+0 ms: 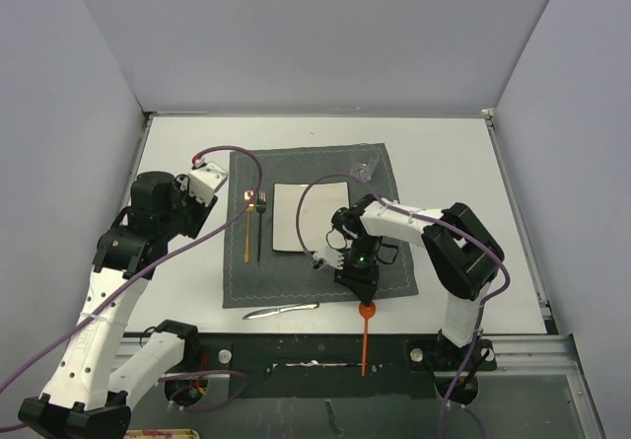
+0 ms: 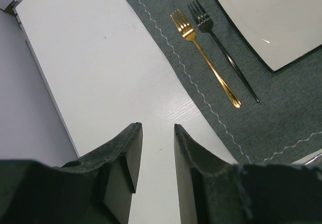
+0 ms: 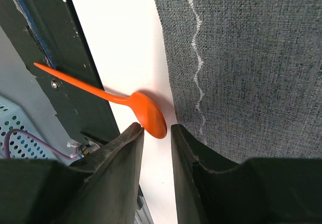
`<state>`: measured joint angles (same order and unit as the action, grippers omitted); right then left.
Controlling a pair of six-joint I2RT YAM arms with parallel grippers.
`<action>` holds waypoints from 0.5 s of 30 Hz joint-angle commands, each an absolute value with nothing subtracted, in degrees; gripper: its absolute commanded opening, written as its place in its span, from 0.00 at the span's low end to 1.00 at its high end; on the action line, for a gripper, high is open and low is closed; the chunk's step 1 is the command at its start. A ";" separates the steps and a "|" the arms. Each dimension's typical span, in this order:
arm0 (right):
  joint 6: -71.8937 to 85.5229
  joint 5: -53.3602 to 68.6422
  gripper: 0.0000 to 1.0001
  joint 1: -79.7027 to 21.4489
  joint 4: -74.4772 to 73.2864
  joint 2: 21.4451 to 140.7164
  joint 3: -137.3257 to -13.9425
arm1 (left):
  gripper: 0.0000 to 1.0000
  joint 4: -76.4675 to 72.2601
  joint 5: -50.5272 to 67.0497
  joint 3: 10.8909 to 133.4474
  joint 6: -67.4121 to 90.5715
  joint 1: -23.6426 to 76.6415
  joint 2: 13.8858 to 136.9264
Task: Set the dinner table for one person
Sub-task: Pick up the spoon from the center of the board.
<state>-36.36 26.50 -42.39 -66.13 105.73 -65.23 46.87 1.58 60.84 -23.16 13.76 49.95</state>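
On the white dinner table (image 1: 444, 163) lies a dark grey placemat (image 1: 394, 261) with a square off-white plate (image 1: 311, 217) on it. A gold fork (image 2: 204, 58) and a black fork (image 2: 224, 50) lie side by side left of the plate. An orange spoon (image 3: 150, 114) rests with its bowl on the table by the placemat's near edge and its handle out over the black base rail. My right gripper (image 3: 155, 126) hovers open just short of the bowl, with nothing between its fingers. My left gripper (image 2: 157, 126) is open and empty over bare table left of the placemat.
A silver knife (image 1: 281, 311) lies on the table in front of the placemat's near left corner. A clear glass (image 1: 365, 169) stands at the placemat's far right corner. The black base rail (image 1: 296, 345) runs along the near table edge. Grey walls enclose the table.
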 commanded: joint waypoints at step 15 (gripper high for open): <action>-35.20 25.82 0.23 -43.89 -67.61 106.59 -67.68 | 0.33 44.94 5.12 63.30 -22.67 13.62 50.09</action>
<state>-35.51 25.65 -43.22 -66.37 105.78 -65.91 46.92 3.60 60.84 -23.11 13.76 50.09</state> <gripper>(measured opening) 0.242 0.327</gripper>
